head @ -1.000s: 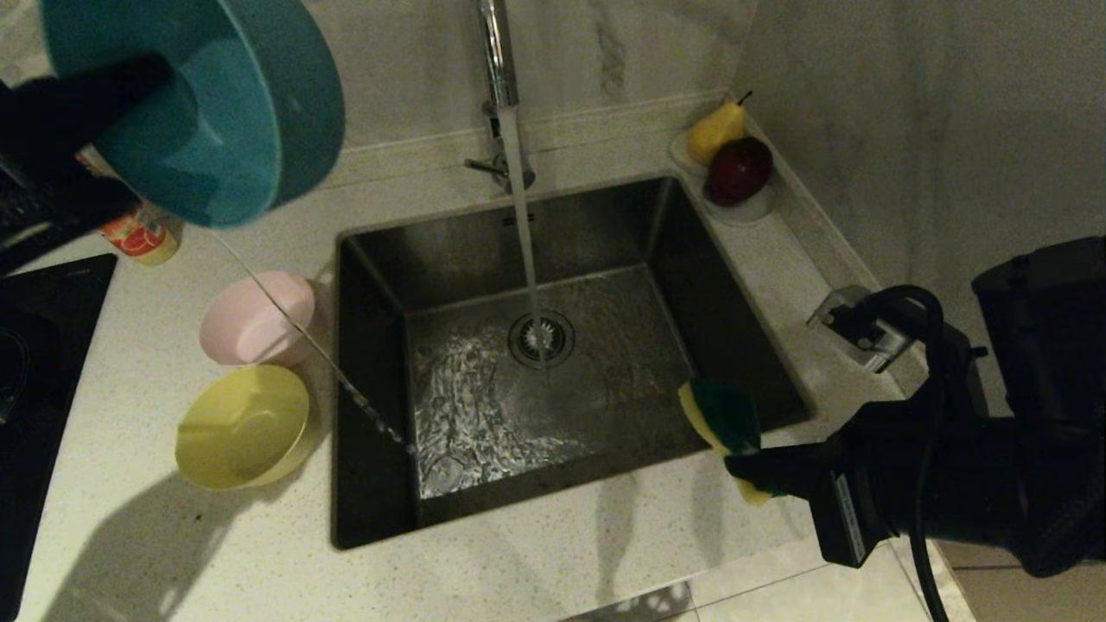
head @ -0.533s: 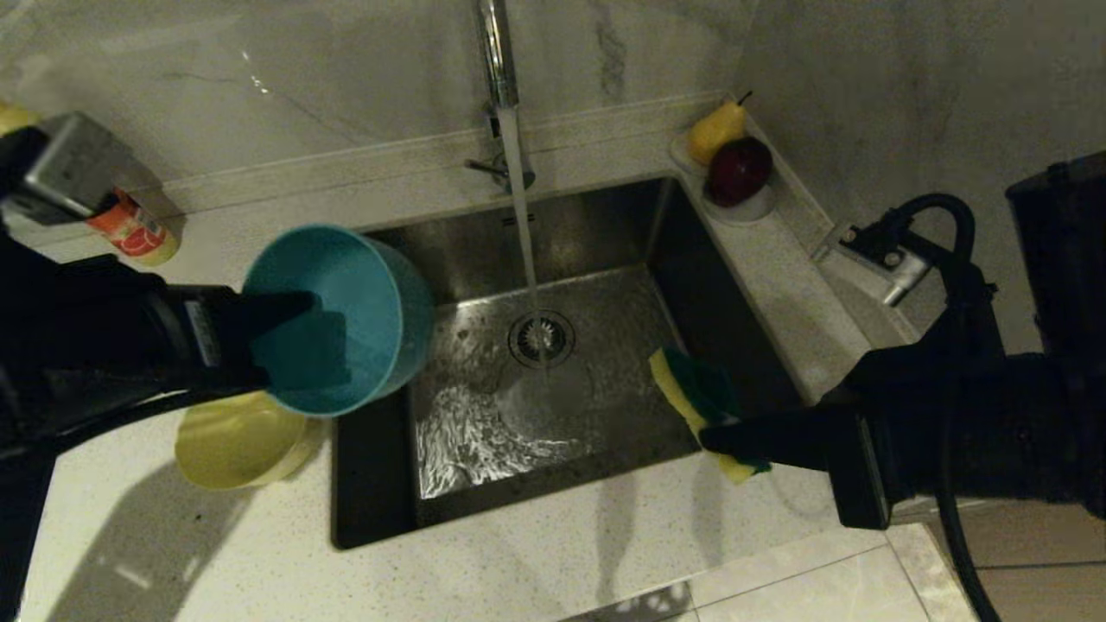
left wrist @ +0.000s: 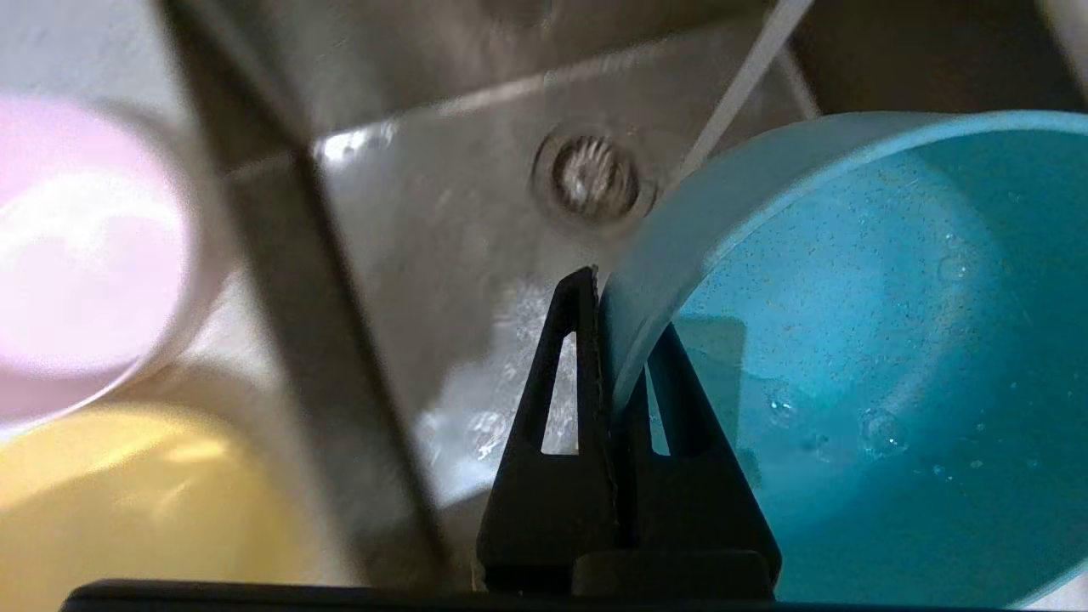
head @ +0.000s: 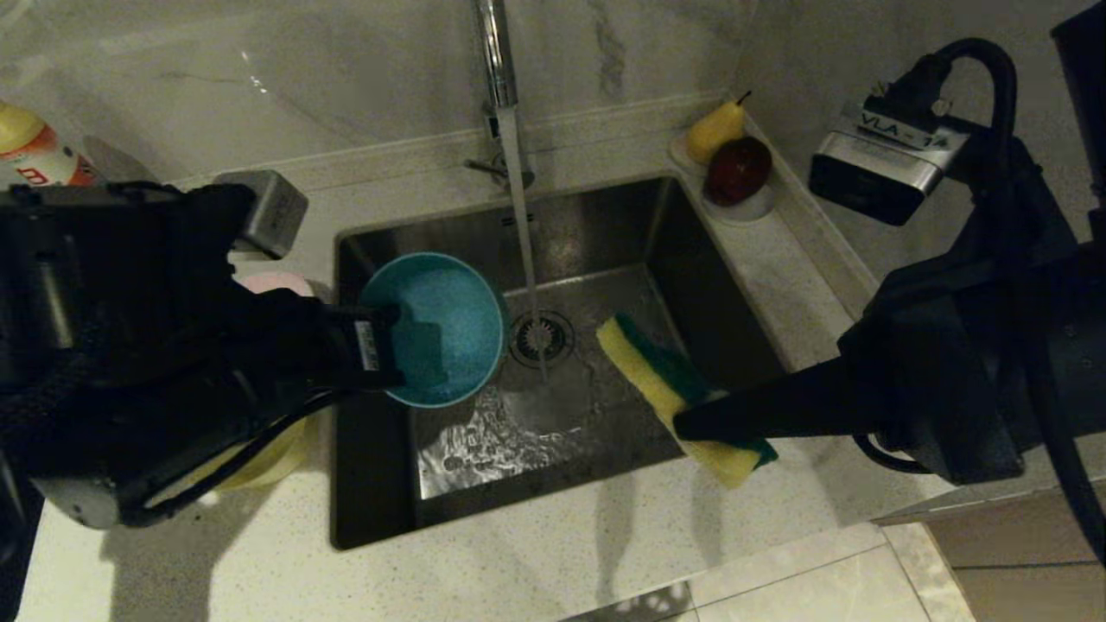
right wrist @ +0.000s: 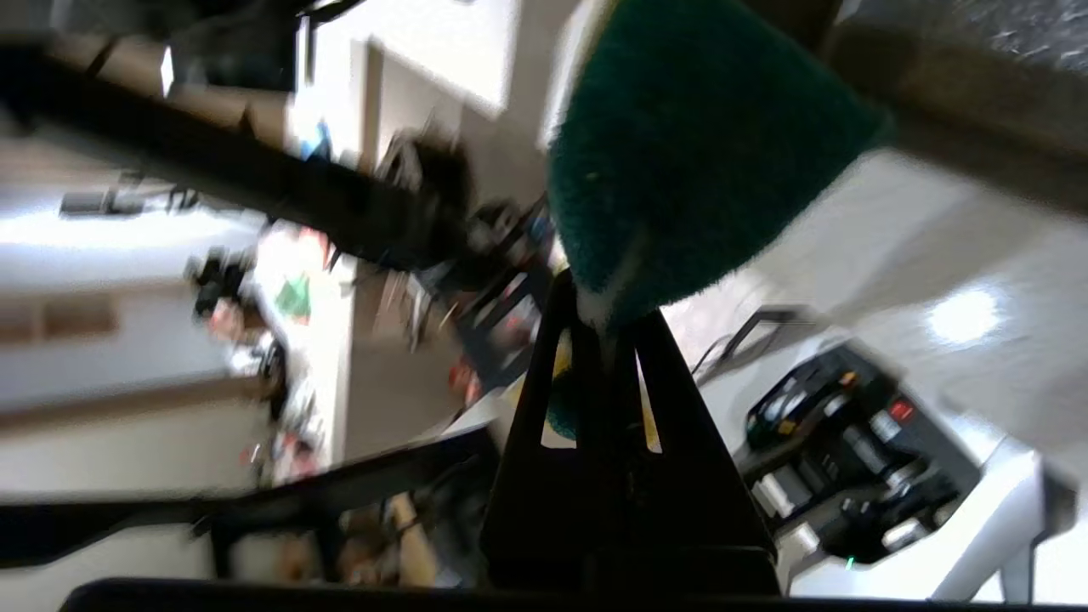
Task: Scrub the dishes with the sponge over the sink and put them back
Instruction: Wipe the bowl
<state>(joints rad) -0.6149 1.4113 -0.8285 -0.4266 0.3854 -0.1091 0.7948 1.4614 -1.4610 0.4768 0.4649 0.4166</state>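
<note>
Pale speckled stone counter point(head: 605, 553) under a marbled wall, dim light. Set into it, the large square brushed-steel sink point(head: 605, 233), its tall chrome tap point(head: 494, 52) running a thin stream onto the round drain strainer point(head: 541, 339); water ripples across the basin floor.

Left gripper point(head: 393, 350) reaches in from the counter's left side, fingers clamped on the rim of the light blue round plastic bowl point(head: 445, 324). The left wrist view shows the pinch plainly: one finger outside the wall, one inside, droplets on the inner surface. Bowl hangs over the left part of the basin, tipped with its mouth turned up and toward the robot, just beside the stream — likely so the inside is open to the sponge and any runoff falls into the sink.

Right gripper point(head: 691, 423) comes from the right, closed on one end of the small rectangular sponge point(head: 670, 384), yellow foam with a dark green scouring face. The sponge's free end juts toward the drain, above the basin's right half. Sponge and bowl apart, stream between them. Scrubbing contact not yet made, by appearance.

On the counter left of the sink, mostly hidden behind the left arm: pale pink round bowl point(head: 276, 282) and, nearer the robot, yellow round bowl point(head: 259, 462).

Back right corner: small white dish point(head: 743, 210) with a yellow pear point(head: 714, 130) and a dark red fruit point(head: 737, 168). Far left, a bottle with a yellow cap point(head: 30, 151).
</note>
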